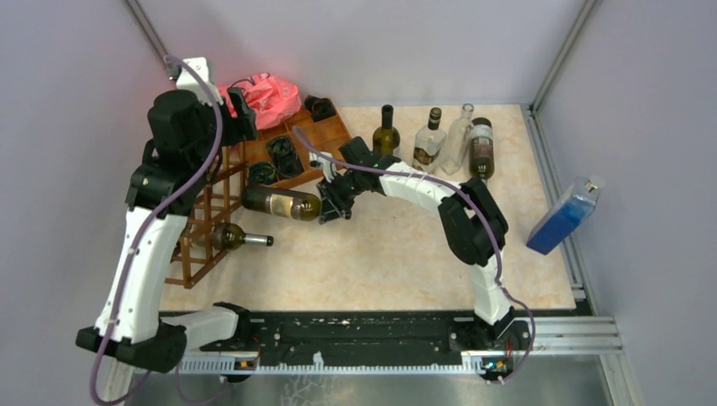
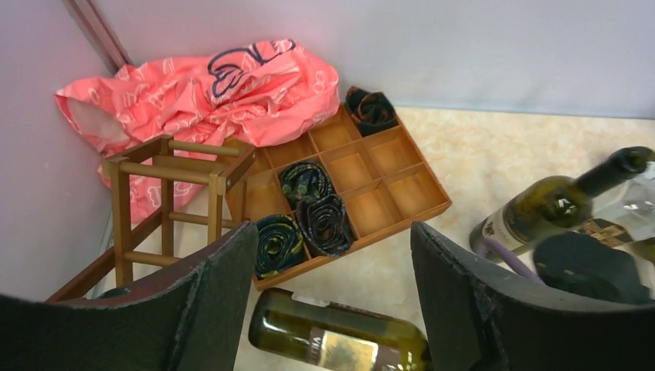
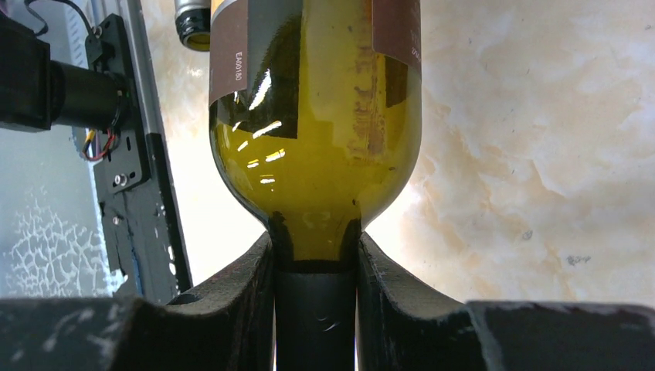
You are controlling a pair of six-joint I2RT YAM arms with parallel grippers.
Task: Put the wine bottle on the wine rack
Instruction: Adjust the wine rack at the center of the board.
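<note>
A green wine bottle [image 1: 279, 202] with a brown label hangs level over the table, its base toward the wine rack [image 1: 196, 254]. My right gripper [image 1: 330, 203] is shut on its neck; the right wrist view shows the fingers clamped on the dark capsule of the bottle [image 3: 317, 154], right gripper [image 3: 315, 247]. The dark wooden rack stands at the left and holds another bottle [image 1: 237, 238] lying in a lower cell. My left gripper [image 1: 241, 114] hovers above, open and empty. In its wrist view the left gripper [image 2: 334, 228] frames the bottle's base [image 2: 340, 340] below, with the rack [image 2: 166, 166] to the left.
An orange-brown compartment tray [image 1: 325, 135] with rolled ties sits behind the rack, and a pink bag [image 1: 266, 95] lies in the back corner. Several bottles [image 1: 431, 139] stand at the back. A blue container [image 1: 562, 218] leans at the right wall.
</note>
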